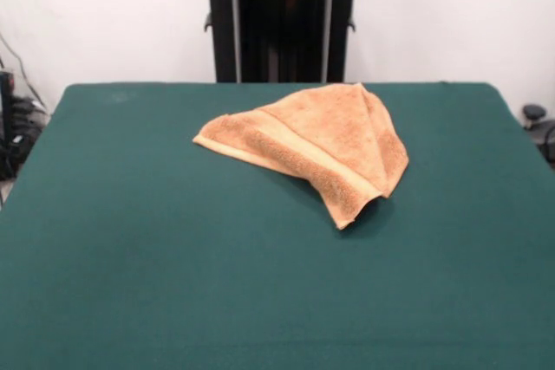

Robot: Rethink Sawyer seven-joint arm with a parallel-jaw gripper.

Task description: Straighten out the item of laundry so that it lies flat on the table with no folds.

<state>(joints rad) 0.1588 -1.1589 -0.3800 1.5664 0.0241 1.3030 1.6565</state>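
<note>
The item of laundry (316, 145) is a small orange-tan terry towel lying on the far middle of the table (173, 257). It is folded over itself into a rough triangle, with a peak at the far side and a woven band running along its near edge. One corner points toward the near right and lifts slightly off the dark green cloth. No gripper shows in the front view.
Wide stretches of green table surround the towel on every side but the far one. Cables and dark equipment (13, 127) sit off the table's left edge, and a small dark object (533, 114) lies off its right edge.
</note>
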